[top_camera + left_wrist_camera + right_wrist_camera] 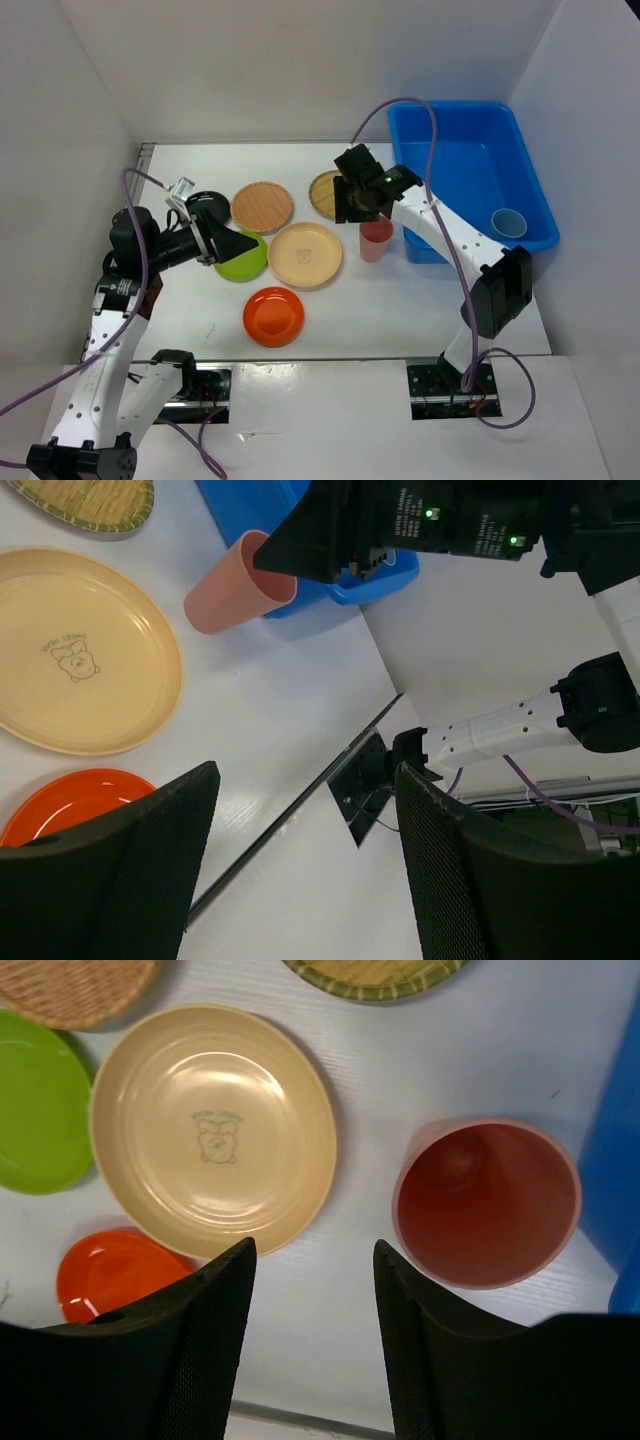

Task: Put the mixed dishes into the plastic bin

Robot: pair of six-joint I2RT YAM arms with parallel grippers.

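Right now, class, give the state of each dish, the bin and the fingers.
pink cup: upright, on table
blue cup: upright, in plastic bin
plastic bin: holds blue cup
cream plate: on table
orange plate: on table
lime green plate: on table
wood plate: on table
bamboo plate: on table
black plate: on table
left fingers: open
right fingers: open

Just ahead of the right gripper (312,1260), the cream plate (212,1130) is smooth, glossy plastic; the pink cup (487,1203) to its right looks satin. Farther ahead, the woven bamboo plate (375,972) is rough and matt. The gripper's black pads (200,1360) are finely textured; the white worktop (315,1340) gleams.
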